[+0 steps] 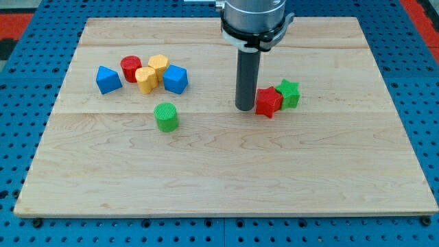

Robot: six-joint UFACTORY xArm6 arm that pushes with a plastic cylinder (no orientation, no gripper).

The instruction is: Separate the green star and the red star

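The red star lies right of the board's middle, touching the green star, which sits just to its upper right. My tip stands on the board immediately left of the red star, close to or touching its left side. The rod rises straight up to the arm at the view's top.
At the upper left is a cluster: a blue triangular block, a red cylinder, two yellow blocks and a blue cube. A green cylinder stands below them. The wooden board lies on blue pegboard.
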